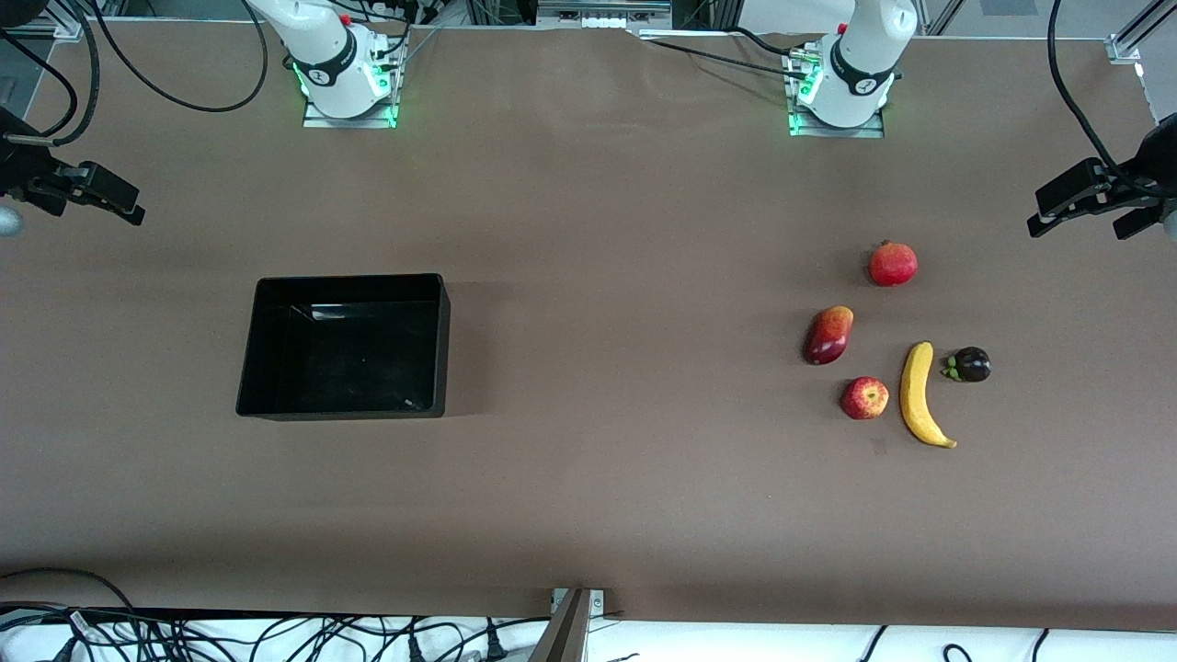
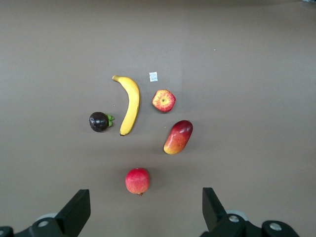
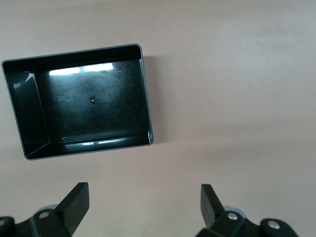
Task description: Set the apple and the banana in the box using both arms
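Tabletop — banana (image 2: 129,105) clear of left pincer (image 2: 145,210)

Before you lies a matt brown worktop (image 1: 588,515), its covering smooth like paper or cloth, with faint creases. On it you have a shallow rectangular black plastic box (image 1: 260,331), its walls and floor glossy enough to mirror the lights. The long curved yellow banana (image 1: 918,395) has a smooth, dull skin. The small round red and yellow apple (image 1: 864,398) looks waxy with a slight sheen. The white jointed arms (image 1: 864,55) look like smooth, hard, glossy plastic. Each black gripper looks matt: left gripper (image 2: 146,210), right gripper (image 3: 145,207).
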{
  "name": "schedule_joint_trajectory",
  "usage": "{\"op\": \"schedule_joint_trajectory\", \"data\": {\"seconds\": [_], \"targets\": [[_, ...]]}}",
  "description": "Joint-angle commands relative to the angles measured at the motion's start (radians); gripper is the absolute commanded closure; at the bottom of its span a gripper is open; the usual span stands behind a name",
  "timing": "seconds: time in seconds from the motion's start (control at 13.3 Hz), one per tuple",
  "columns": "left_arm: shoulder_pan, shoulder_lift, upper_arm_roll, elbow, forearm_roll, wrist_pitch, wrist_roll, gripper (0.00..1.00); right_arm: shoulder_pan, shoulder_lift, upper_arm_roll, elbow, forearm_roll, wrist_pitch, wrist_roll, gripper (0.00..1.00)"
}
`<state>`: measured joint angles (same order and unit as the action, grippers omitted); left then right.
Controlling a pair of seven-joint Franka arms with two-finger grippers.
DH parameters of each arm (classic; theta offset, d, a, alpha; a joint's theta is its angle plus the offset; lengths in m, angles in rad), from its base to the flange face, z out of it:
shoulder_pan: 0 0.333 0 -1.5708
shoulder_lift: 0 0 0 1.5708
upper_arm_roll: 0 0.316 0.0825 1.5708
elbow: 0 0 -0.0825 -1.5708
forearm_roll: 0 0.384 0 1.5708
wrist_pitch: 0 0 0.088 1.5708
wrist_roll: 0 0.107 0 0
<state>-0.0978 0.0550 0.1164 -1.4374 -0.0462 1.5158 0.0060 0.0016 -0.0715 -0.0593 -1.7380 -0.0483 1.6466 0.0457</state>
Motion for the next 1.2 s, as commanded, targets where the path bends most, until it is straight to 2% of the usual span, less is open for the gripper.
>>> {"op": "schedule_joint_trajectory", "data": {"seconds": [0.0,0.83,0.98,1.13], "targets": [[0.007,-0.021,-0.009,-0.023,0.022,0.001,0.017,0.0,-0.012,0.006,0.012,0.025,0.015,-0.022,0.017,0.0],[0.009,-0.02,-0.009,-0.024,0.022,0.001,0.019,0.0,-0.014,0.015,0.007,0.02,0.008,-0.033,0.0,0.0],[0.009,-0.02,-0.009,-0.024,0.022,0.0,0.016,0.0,-0.02,0.05,-0.002,0.018,0.002,-0.048,0.0,0.0],[0.009,-0.02,-0.009,-0.024,0.022,0.0,0.017,0.0,-0.018,0.128,-0.013,0.0,-0.01,-0.059,0.003,0.0]]}}
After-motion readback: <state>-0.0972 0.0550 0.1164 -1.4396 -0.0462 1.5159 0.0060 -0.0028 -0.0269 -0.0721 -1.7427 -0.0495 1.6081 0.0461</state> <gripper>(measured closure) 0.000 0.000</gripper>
